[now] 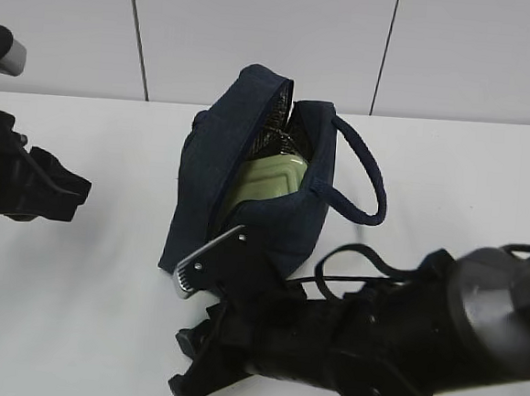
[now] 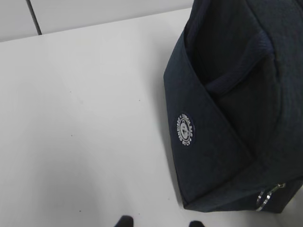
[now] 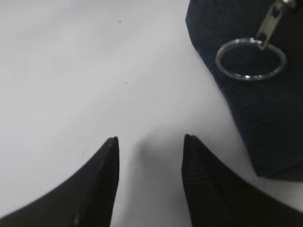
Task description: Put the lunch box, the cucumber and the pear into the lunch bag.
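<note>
The navy lunch bag (image 1: 247,192) stands open in the middle of the table, its loop handle (image 1: 363,174) hanging to the right. The lunch box (image 1: 264,184) lies inside it, its sage-green lid showing against the silvery lining. The cucumber and the pear are out of view. My left gripper (image 1: 77,188) is open and empty, left of the bag; in the left wrist view only its tips show (image 2: 161,222), near the bag's end (image 2: 227,118). My right gripper (image 1: 187,368) is open and empty over the table in front of the bag (image 3: 150,139), beside the silver ring pull (image 3: 251,59).
A round white badge (image 2: 184,129) is on the bag's end panel. The ring pull also shows at the bag's lower corner (image 2: 265,196). The white table (image 1: 71,330) runs back to a pale panelled wall (image 1: 260,32). My right arm (image 1: 418,348) fills the lower right.
</note>
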